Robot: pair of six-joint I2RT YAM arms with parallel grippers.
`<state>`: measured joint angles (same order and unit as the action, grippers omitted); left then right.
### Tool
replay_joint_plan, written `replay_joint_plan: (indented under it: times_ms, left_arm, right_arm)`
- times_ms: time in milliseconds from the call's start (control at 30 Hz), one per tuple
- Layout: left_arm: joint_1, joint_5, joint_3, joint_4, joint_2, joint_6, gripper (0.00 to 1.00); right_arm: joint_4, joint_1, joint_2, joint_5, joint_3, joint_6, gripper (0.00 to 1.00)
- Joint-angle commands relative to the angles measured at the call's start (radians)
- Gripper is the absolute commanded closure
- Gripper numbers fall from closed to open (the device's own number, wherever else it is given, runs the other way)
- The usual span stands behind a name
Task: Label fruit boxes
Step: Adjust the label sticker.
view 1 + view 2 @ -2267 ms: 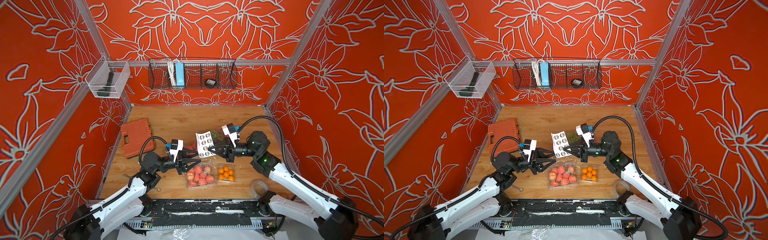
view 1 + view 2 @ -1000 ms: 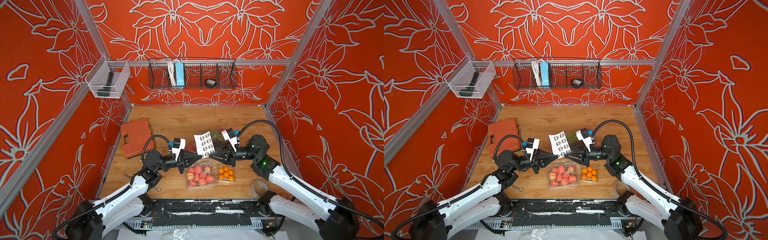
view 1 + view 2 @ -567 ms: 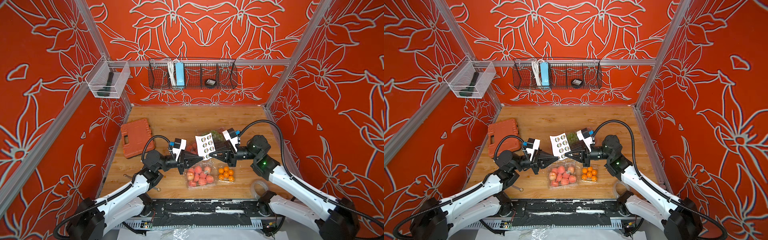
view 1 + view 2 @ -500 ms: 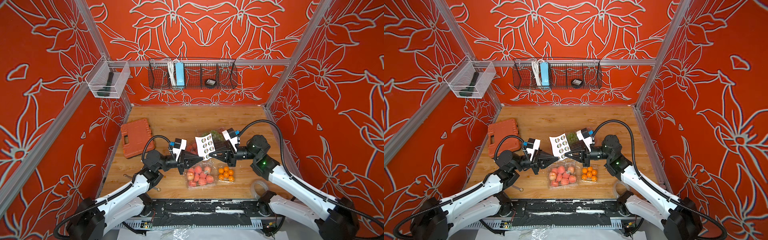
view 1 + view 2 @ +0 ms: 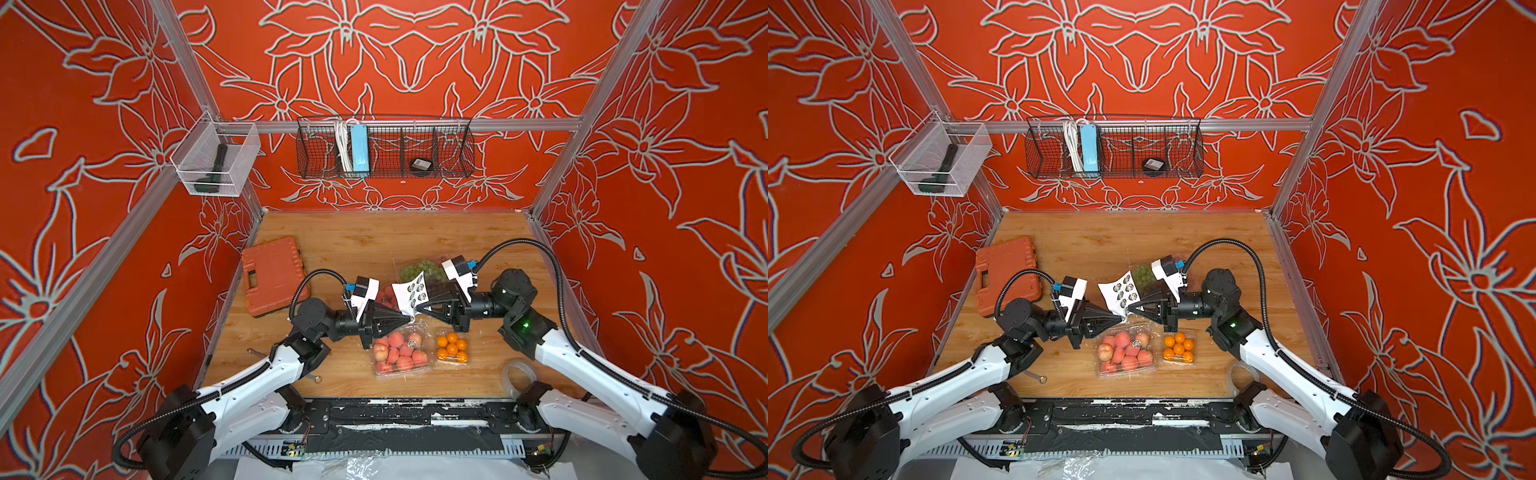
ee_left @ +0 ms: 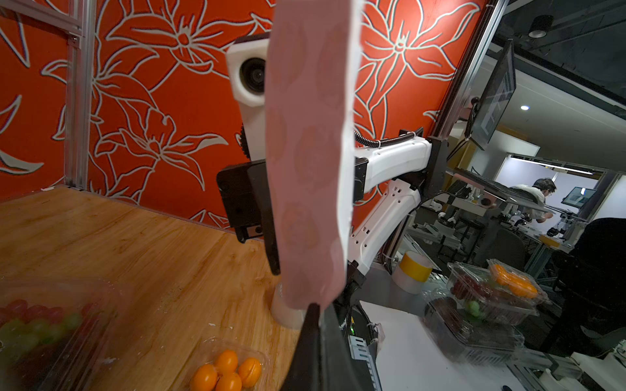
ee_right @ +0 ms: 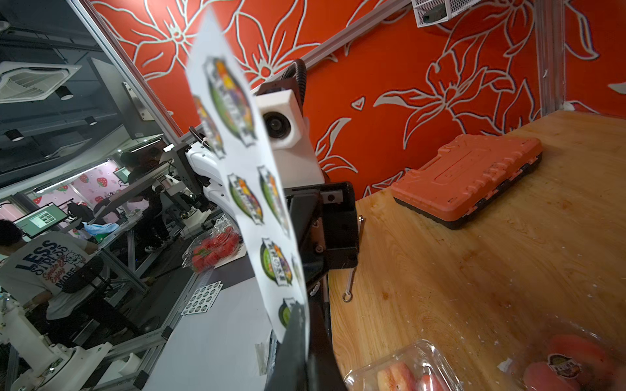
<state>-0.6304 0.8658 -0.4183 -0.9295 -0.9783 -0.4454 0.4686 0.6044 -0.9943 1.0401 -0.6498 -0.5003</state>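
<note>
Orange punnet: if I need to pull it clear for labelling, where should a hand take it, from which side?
Probably the rim lip of the orange punnet on its side toward the right arm. It lies flat, and the large peach punnet sits close along its other side, so that edge looks freest. Come in low from the right.

Both top views look down from high up and share the whole table (image 5: 374, 241) and the fruit boxes (image 5: 399, 353). Each wrist camera sits low and very near the sticker sheet (image 6: 308, 152), seeing it from opposite sides.
</note>
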Motion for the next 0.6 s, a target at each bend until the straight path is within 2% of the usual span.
replay_joint_plan:
  times_ms: [0,167,367,467,567]
  left_arm:
    - [-0.009,0.0,-0.02,-0.031,-0.002,0.005,1.0]
    - [-0.017,-0.003,-0.027,-0.021,-0.033,0.014,1.0]
    - [-0.017,-0.039,-0.023,0.015,-0.019,0.036,1.0]
    - [-0.017,-0.048,-0.018,0.019,0.021,0.041,1.0]
    - [-0.017,-0.051,-0.019,0.023,0.023,0.043,1.0]
  right_arm:
    - [0.021,0.009,-0.009,-0.016,-0.02,0.013,1.0]
    - [0.019,0.015,-0.043,-0.016,-0.026,0.007,1.0]
    - [0.016,0.017,-0.012,0.008,-0.013,0.014,1.0]
    - [0.01,0.018,0.008,0.01,0.002,0.025,0.86]
    - [-0.001,0.018,0.018,0.001,0.004,0.034,0.84]
